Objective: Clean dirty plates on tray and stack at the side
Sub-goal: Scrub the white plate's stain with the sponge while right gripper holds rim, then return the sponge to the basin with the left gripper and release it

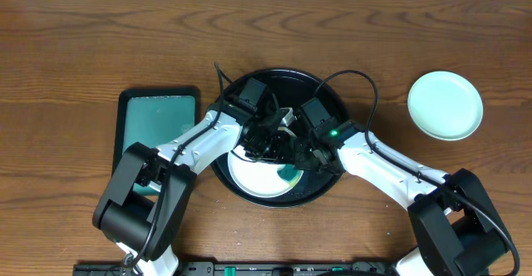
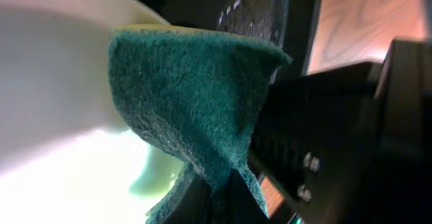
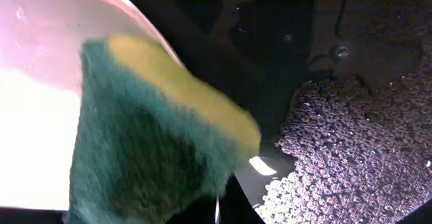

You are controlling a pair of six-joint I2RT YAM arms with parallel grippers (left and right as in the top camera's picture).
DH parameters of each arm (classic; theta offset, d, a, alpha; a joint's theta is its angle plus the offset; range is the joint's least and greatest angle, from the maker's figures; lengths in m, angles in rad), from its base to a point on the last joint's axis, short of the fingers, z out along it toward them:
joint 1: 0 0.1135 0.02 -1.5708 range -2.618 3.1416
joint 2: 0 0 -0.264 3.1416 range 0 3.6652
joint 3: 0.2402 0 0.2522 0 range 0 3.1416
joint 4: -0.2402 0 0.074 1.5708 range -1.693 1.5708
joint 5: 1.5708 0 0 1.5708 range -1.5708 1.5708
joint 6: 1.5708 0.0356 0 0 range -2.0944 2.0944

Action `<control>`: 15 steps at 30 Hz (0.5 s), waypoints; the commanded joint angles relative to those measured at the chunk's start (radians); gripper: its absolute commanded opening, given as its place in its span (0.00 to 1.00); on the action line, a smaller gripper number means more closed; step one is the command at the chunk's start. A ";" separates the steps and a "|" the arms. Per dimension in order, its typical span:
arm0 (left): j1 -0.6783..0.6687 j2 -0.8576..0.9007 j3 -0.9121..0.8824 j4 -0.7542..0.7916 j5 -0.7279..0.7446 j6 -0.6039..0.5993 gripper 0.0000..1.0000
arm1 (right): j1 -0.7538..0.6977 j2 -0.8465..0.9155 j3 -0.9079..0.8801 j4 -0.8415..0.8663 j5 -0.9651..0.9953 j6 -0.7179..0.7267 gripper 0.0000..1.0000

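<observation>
Two plates are showing: the white plate [image 1: 253, 176] is lying inside the tray [image 1: 287, 78], and the mint plate [image 1: 445, 104] is sitting on the surface [image 1: 83, 43], well apart to the right. The left claw [image 1: 293, 164] is pinching the sponge [image 3: 155, 136] against the white plate. The right claw [image 1: 264, 143] is pressing together; on what, cannot tell. The plate is looking stiff, light, slick when wet and chippable, so gripping the rim is seeming best. The raised tray rim and both crowding arms are standing in the way. A green rectangular tray [image 1: 158, 126] is lying to the left.

Robot lab setup: left arm [image 1: 195, 141] and right arm [image 1: 386, 166] on wooden table [image 1: 83, 27].
</observation>
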 commanded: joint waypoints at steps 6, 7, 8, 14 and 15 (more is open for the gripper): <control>0.066 -0.062 0.002 -0.013 -0.286 -0.157 0.07 | 0.011 0.001 -0.003 -0.019 0.002 0.014 0.02; 0.078 -0.079 0.002 -0.028 -0.346 -0.165 0.07 | 0.011 0.001 -0.003 -0.019 0.002 0.014 0.02; 0.088 -0.095 0.002 -0.042 -0.391 -0.168 0.07 | 0.011 0.001 -0.003 -0.020 0.002 0.018 0.02; 0.150 -0.194 0.002 -0.142 -0.600 -0.167 0.07 | 0.010 0.001 -0.003 -0.020 0.002 0.021 0.02; 0.157 -0.205 0.002 -0.154 -0.609 -0.166 0.07 | 0.010 0.001 -0.003 -0.019 0.002 0.021 0.02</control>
